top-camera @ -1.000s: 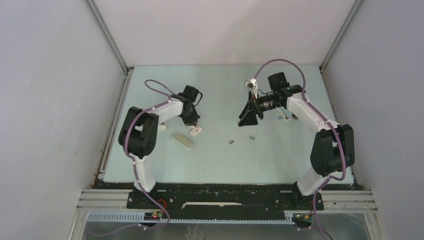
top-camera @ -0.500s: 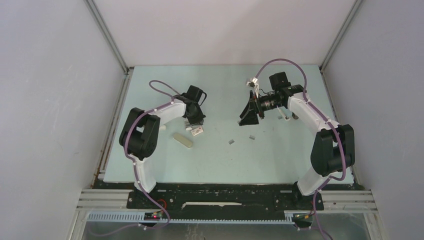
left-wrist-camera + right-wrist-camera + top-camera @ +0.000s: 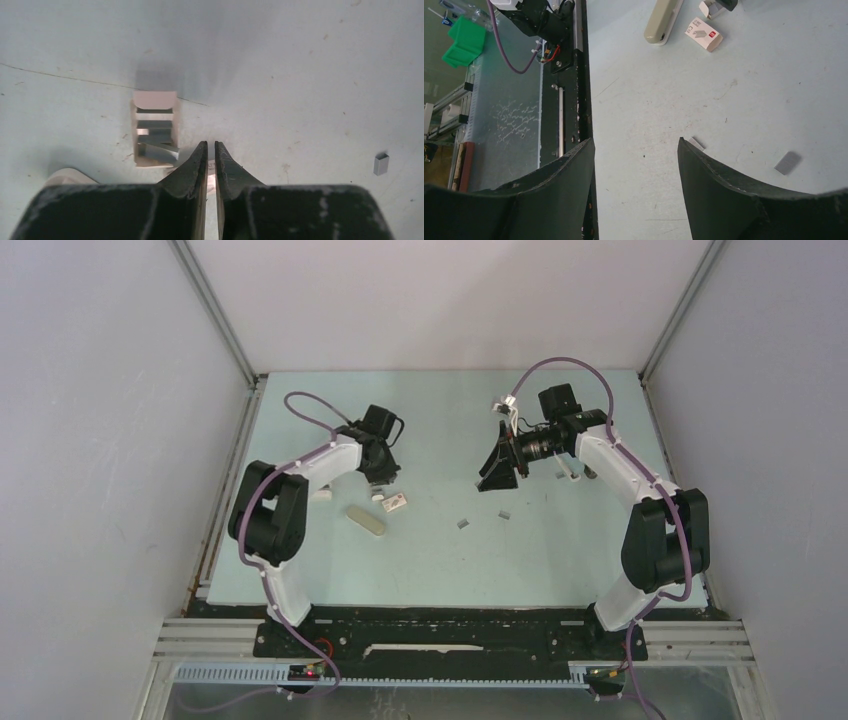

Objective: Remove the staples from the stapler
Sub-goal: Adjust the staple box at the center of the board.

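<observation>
So, your left tool [image 3: 210, 150] is only cracked open. The jaws are almost together with a thin slit between them, and nothing is pinched at the tips. It's pointing down at the counter [image 3: 300, 60]. Just left of the tips in the wrist view sits a small open box [image 3: 155, 97] with grey staple strips [image 3: 156, 142] lying in it, one of them tilted. Well off to the right in that same view there's a loose staple block [image 3: 381, 164] lying on its own.

Your right tool [image 3: 635, 142] is spread wide with nothing between the fingers, and it's aimed across the counter toward the near edge. Past its tips there's a second staple block [image 3: 787, 162], and a thinner strip [image 3: 696, 143] lies just beside the right-hand finger.

Further out from the left tool, the stapler [image 3: 365, 520] is lying flat on the near side of it, close to that arm, and neither tool is touching it. A white printed box [image 3: 397, 503] sits just beside the stapler, between it and the left tool. From above, the loose staple bits lie in the open middle of the counter, between the two arms and apart from the stapler.
</observation>
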### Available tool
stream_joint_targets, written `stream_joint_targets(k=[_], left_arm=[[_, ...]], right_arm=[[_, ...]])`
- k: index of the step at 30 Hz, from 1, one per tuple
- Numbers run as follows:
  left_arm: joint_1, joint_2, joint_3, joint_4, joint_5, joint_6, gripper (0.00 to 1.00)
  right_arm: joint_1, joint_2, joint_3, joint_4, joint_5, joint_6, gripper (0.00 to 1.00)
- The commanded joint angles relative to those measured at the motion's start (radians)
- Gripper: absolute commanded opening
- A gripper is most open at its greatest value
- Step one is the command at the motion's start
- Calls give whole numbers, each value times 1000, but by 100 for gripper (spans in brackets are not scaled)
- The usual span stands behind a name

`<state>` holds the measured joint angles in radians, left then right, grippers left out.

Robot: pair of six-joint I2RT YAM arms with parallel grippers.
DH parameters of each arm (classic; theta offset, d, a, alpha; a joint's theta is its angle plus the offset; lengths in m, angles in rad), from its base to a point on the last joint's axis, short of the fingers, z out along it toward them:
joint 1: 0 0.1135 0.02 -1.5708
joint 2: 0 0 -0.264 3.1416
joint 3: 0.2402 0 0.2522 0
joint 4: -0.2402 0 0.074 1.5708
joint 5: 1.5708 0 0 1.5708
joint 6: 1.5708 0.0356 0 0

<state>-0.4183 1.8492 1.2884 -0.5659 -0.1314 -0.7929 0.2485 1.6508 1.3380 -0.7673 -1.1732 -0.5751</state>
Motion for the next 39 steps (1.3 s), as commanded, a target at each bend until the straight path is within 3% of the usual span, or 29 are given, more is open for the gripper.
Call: stream_joint_targets(k=[1, 15, 39], left_arm=[[26, -40, -18, -18, -34, 40, 14], [32, -24, -35, -17, 29, 71, 15], [44, -35, -35, -44, -19, 111, 20]], right_arm=[[-8, -7, 5, -3, -25, -16, 71], [-8, 0, 5, -2, -24, -15, 71], [-9, -2, 5, -5, -25, -18, 71]])
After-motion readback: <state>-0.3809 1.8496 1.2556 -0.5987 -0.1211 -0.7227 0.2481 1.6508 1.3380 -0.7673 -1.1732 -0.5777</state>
